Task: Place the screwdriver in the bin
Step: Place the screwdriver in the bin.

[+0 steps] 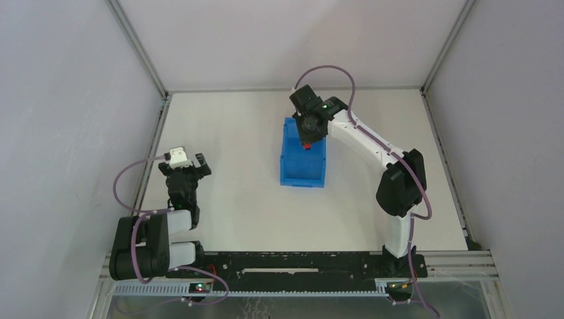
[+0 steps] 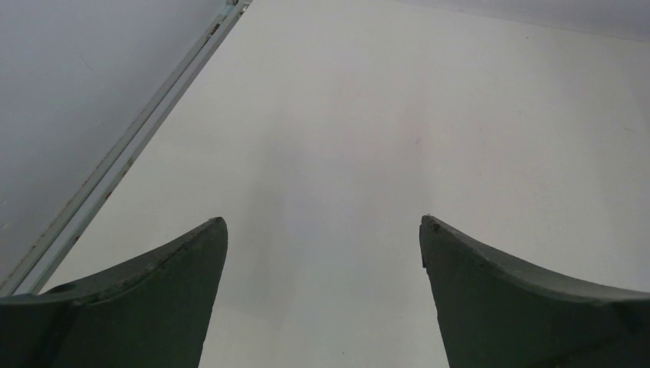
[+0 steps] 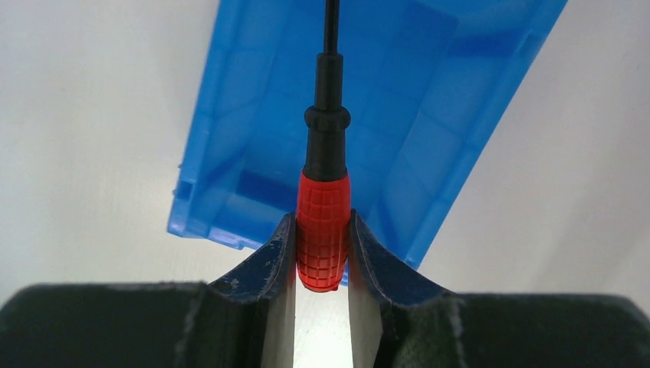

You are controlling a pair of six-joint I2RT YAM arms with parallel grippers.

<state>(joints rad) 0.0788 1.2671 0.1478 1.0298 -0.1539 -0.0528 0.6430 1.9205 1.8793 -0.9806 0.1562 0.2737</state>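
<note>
- Robot test cell, laboratory type.
- White table [image 1: 239,199] boxed by grey panels [image 1: 60,100] on metal framing [image 1: 138,48].
- Left arm [image 1: 174,222], right arm [image 1: 364,143] bolted to rail [image 1: 299,260], bottom of frame.

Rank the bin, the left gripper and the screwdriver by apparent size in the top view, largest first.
1. bin
2. left gripper, clearly smaller
3. screwdriver: only a red speck shows; the rest is hidden, so its full extent is unsure

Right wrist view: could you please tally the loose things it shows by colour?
Blue: 1, the bin
Red and black: 1, the screwdriver
Total: 2
</note>
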